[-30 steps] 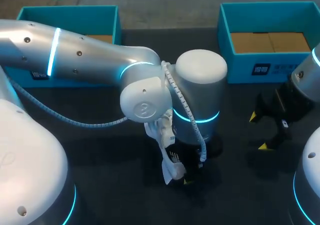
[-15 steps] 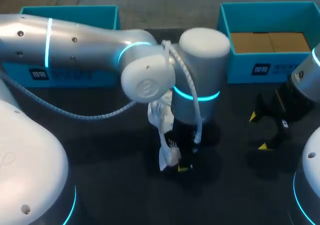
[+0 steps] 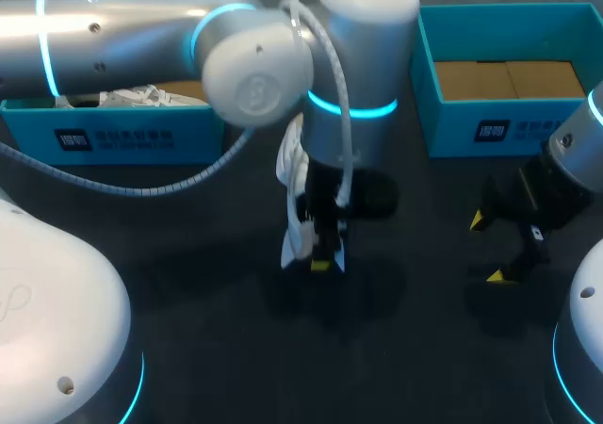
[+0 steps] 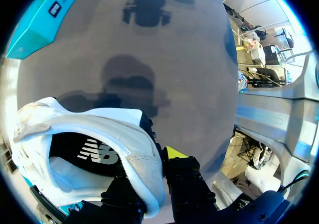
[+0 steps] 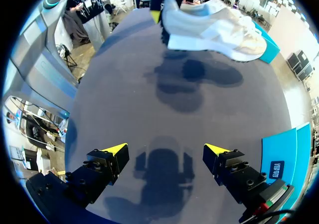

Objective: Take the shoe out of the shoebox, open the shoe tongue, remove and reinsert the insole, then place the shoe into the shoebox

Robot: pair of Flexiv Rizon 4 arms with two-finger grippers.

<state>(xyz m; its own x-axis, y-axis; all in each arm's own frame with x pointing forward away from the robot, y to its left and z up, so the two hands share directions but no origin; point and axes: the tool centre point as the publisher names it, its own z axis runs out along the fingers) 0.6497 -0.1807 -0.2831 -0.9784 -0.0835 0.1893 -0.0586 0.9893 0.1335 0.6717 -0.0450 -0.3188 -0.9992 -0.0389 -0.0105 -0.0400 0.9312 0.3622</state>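
Shoe [image 4: 99, 119] matt cloth; table [image 3: 188, 320] matt; left arm [image 3: 113, 28] smooth, glossy.

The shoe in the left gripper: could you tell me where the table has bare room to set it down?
Bare table lies between the left gripper and the right gripper, and in front of the left shoebox. It is also bare under the left arm, which holds the shoe.

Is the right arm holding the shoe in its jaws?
No; in the right wrist view its jaws stand open over the table, while the white shoe hangs ahead in the left arm's jaws.
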